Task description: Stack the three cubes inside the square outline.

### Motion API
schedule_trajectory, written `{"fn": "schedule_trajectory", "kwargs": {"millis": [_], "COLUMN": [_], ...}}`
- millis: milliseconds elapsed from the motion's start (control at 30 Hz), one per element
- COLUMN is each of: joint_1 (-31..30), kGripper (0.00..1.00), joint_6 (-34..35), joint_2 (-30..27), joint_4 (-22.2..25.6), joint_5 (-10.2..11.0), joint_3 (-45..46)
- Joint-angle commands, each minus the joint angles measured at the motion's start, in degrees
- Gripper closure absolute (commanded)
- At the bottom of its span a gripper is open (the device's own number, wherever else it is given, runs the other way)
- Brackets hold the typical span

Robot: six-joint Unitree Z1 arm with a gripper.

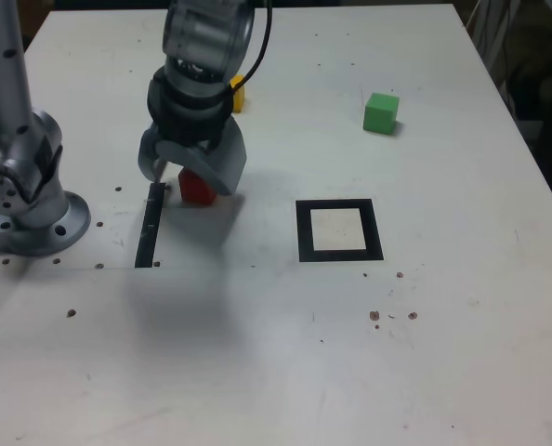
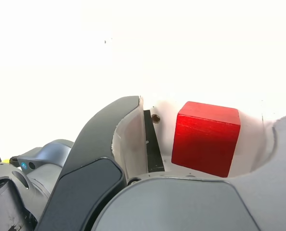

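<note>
The red cube [image 1: 196, 189] sits on the white table between the jaws of my gripper [image 1: 190, 181], which is lowered over it. In the wrist view the red cube [image 2: 206, 138] stands inside the gripper [image 2: 203, 144], with a gap still showing between it and one finger [image 2: 128, 139], so the gripper is open around it. The yellow cube [image 1: 238, 93] is partly hidden behind the arm, farther back. The green cube [image 1: 381, 112] stands alone at the back on the exterior view's right. The square outline [image 1: 304, 232] lies empty to the right of the gripper in that view.
A thin black strip [image 1: 150, 228] lies on the table just to the exterior view's left of the red cube, also seen in the wrist view [image 2: 152, 144]. The arm's base [image 1: 34, 218] stands at the exterior view's left edge. Small dark specks dot the table.
</note>
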State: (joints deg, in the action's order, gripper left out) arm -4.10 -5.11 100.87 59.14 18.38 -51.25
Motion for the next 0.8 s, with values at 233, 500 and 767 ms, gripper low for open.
{"fn": "schedule_trajectory", "kwargs": {"millis": [233,500,767], "joint_1": [0.39,1.56,2.07], "kGripper": [0.41,0.54,0.64], "joint_6": [-2.36,-3.25,-3.66], "joint_2": [1.81,2.79,2.53], "joint_4": [-1.15,-0.79,2.14], "joint_5": [-2.32,-2.77,-3.08], "joint_3": [-0.45,-1.05,-2.83]}}
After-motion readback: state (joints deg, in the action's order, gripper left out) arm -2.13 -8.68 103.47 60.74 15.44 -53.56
